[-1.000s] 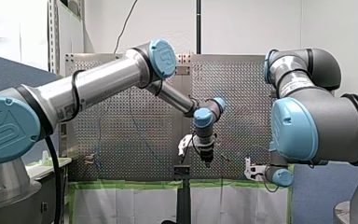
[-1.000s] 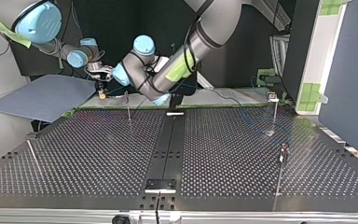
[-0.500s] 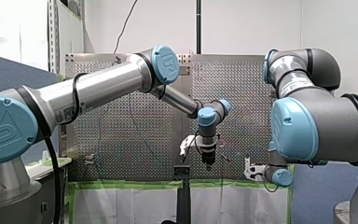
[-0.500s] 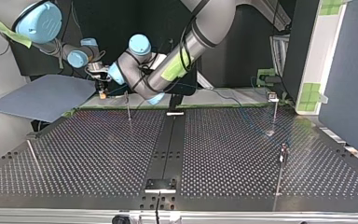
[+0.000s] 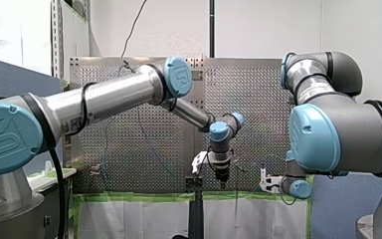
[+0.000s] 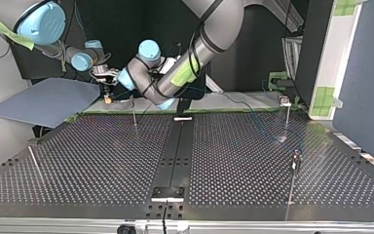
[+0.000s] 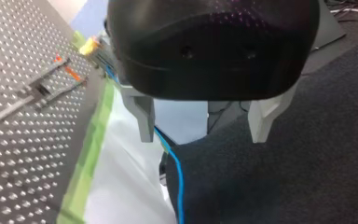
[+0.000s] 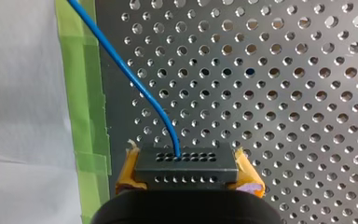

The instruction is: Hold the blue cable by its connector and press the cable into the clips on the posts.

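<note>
The black connector (image 8: 186,169) sits between the yellow pads (image 8: 249,179) of my right gripper (image 8: 186,179), which is shut on it. The blue cable (image 8: 135,79) leaves the connector and runs away over the perforated plate. In the top view my right gripper (image 6: 106,96) hangs at the table's far edge, beside a thin post (image 6: 134,111). My left gripper (image 7: 204,125) is open. The blue cable (image 7: 178,177) passes between its pale fingers (image 7: 143,116), close to one of them. In the front view my left gripper (image 5: 222,178) points down near the table's middle.
More posts with clips stand at the top view's right (image 6: 287,113), nearer right (image 6: 295,166) and left (image 6: 34,165). Green tape (image 7: 87,163) lines the table edge. A blue-grey panel (image 6: 44,101) lies beyond the far left corner.
My left arm's wrist has come lower and slightly to the front view's right, bringing its open gripper down toward the table edge. My right arm has stayed still.
</note>
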Tool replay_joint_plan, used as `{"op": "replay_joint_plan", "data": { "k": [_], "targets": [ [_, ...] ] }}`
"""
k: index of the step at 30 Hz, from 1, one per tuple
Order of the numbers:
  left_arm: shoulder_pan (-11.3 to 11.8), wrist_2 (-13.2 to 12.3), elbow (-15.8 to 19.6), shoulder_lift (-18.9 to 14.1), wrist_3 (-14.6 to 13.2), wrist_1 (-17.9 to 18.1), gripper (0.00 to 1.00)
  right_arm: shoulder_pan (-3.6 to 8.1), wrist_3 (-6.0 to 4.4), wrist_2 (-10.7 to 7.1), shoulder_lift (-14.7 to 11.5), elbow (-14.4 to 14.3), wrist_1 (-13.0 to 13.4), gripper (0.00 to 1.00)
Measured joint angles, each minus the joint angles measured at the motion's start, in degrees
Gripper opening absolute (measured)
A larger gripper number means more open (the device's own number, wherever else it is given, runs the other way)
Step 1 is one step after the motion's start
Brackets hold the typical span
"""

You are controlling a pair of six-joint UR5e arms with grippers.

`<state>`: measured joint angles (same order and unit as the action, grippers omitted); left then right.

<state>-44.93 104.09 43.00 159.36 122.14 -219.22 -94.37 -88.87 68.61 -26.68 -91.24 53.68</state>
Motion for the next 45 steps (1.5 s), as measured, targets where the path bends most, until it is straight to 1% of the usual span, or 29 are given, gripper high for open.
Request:
{"op": "replay_joint_plan", "data": {
  "k": [4,7,10,16,22,30,35,41,45],
  "targets": [
    [-0.2,-1.0,-1.6,2.0,0.7,0.0,1.00,-0.05,0.05,0.16,0.0,0.1,-0.1,0.00],
    [-0.3,-1.6,-3.0,2.9,1.3,-0.1,1.00,-0.06,0.14,0.20,0.0,0.1,-0.1,0.00],
    [-0.1,-2.0,-4.4,3.3,2.1,0.0,1.00,-0.08,0.22,0.21,0.0,0.1,-0.2,0.00],
    [0.3,-2.1,-7.0,3.4,2.7,0.0,1.00,-0.17,0.40,0.25,0.0,0.1,-0.4,0.00],
    [0.5,-1.9,-7.3,3.4,3.3,-0.2,1.00,-0.22,0.44,0.30,0.0,0.1,-0.5,0.00],
    [1.2,-1.5,-6.9,3.5,3.1,-0.2,1.00,-0.25,0.54,0.40,0.0,0.1,-0.5,0.00],
    [1.3,-1.3,-8.2,5.3,2.6,-1.0,1.00,-0.41,0.66,0.39,0.0,0.1,-0.6,0.00],
    [0.8,-0.9,-11.3,8.5,2.1,-3.2,1.00,-0.45,0.69,0.40,0.0,0.1,-0.6,0.00],
    [0.9,-0.6,-13.3,9.5,1.9,-3.9,1.00,-0.49,0.70,0.39,0.0,0.2,-0.6,0.00]
  ]
}}
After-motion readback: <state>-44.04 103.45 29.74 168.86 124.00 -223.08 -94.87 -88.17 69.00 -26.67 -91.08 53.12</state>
